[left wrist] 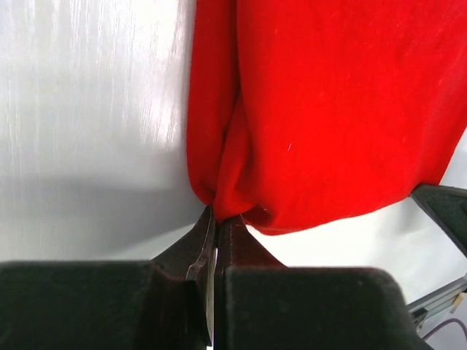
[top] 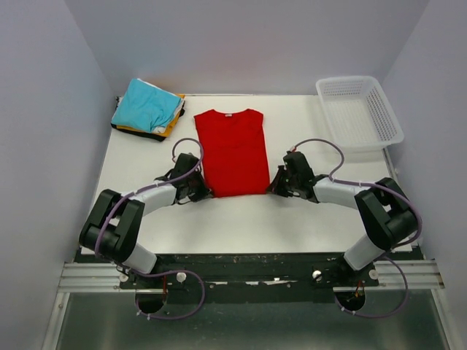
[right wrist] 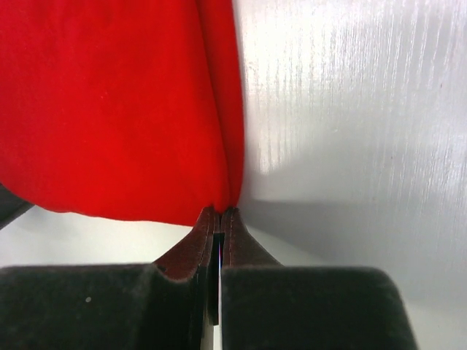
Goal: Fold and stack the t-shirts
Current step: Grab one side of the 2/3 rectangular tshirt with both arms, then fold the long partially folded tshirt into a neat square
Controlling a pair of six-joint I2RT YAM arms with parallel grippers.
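Note:
A plain red t-shirt (top: 233, 152) lies on the white table with its sleeves folded in, a long rectangle with the collar at the far end. My left gripper (top: 205, 191) is shut on its near left bottom corner; the left wrist view shows the cloth (left wrist: 321, 109) pinched at the fingertips (left wrist: 208, 226). My right gripper (top: 275, 187) is shut on the near right bottom corner; the right wrist view shows the cloth (right wrist: 117, 109) pinched at the fingertips (right wrist: 232, 226). A stack of folded t-shirts (top: 148, 108), turquoise on top with yellow-orange and black below, sits at the far left.
A white plastic mesh basket (top: 359, 111) stands at the far right corner of the table. Grey walls close in the table on the left, right and back. The table (top: 241, 226) is bare white between the shirt and the arm bases.

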